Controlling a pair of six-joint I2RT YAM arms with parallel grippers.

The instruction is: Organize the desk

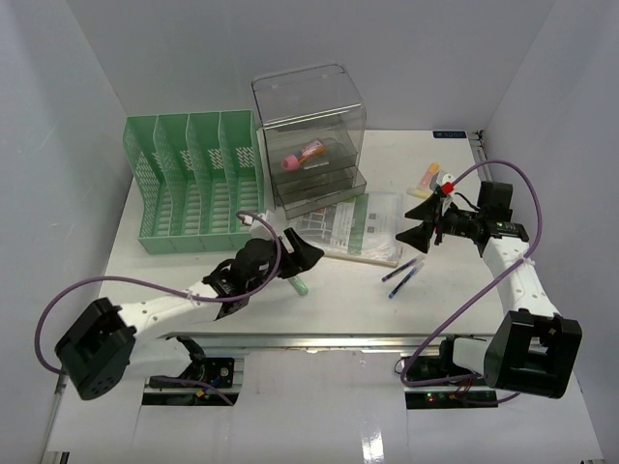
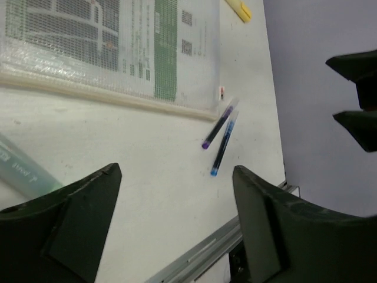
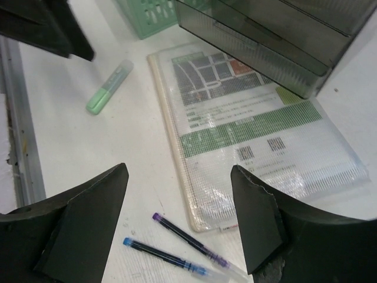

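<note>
Desk (image 1: 338, 302) bears rack (image 1: 193, 184), drawer box (image 1: 311, 135), pouch (image 1: 354, 227), pens (image 1: 401, 275)

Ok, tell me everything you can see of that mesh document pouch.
The mesh pouch is clear, net-textured plastic with a cream strip along one long edge. Inside is a printed sheet: a plan drawing, a green band, small square codes. It lies flat on the desk, its far edge reaching the grey drawer box. Two pens lie just off its near corner.

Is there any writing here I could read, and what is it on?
No text reads clearly.
On the green highlighter: white print, too blurred.
On the sheet in the mesh pouch: printed blocks, too small.
On the blue sticker at the far edge of the desk: too small.
</note>
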